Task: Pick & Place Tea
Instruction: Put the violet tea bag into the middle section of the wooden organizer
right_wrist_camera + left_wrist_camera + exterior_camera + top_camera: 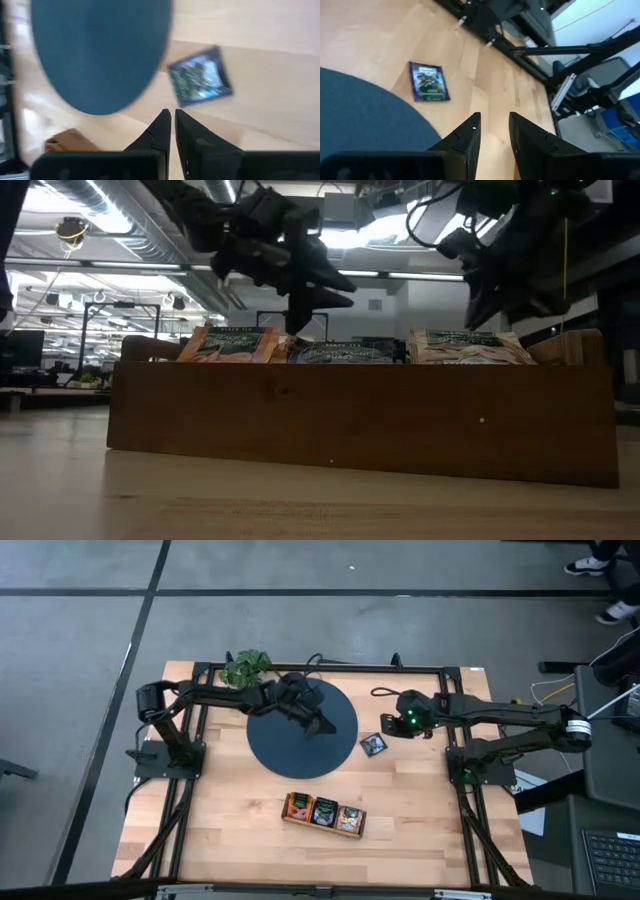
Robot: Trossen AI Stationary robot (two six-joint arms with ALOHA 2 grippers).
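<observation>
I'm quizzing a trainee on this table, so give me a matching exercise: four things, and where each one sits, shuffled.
Things:
1. dark tea sachet
2. round mat
3. compartment tray
4. plant

Places:
A. at the table's far edge, by the left arm
B. middle of the table, under the left end effector
C. flat on the bare wood beside the mat, below the right end effector
D. nearer the table's front edge, holding upright sachets

Pairs: 1-C, 2-B, 3-D, 4-A
</observation>
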